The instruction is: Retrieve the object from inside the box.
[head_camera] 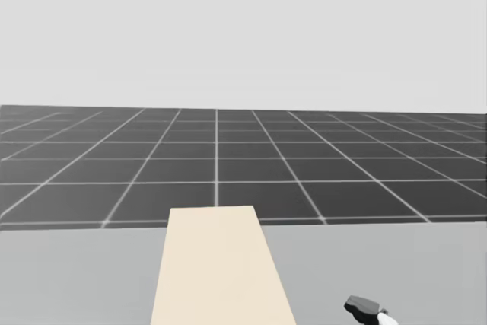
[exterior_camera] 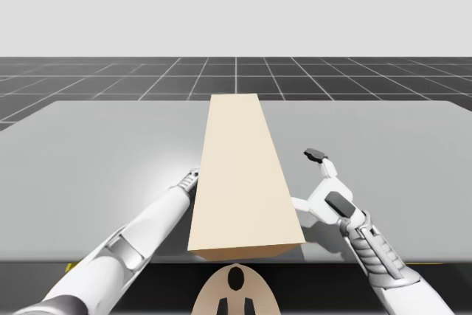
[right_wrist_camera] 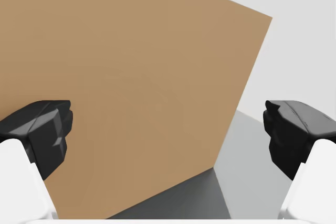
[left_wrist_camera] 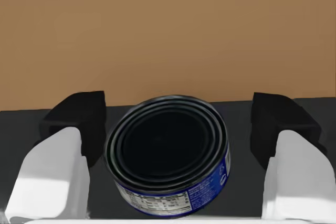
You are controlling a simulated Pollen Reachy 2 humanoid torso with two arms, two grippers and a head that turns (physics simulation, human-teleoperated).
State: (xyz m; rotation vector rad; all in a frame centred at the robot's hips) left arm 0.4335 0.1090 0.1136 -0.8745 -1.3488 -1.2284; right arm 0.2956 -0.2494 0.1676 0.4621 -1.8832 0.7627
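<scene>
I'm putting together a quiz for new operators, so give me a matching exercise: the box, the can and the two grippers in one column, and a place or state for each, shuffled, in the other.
Things:
1 tan box
2 dark blue can
3 left gripper
4 right gripper

Places and states:
a open, outside the box, beside its wall
b lying lengthwise on the grey table
c open, one finger on either side of the can
d on a dark floor before a brown wall

Pairs: 1-b; 2-d; 3-c; 4-a

Grey table [exterior_camera: 88, 153], dark gridded floor [exterior_camera: 332, 79]
</scene>
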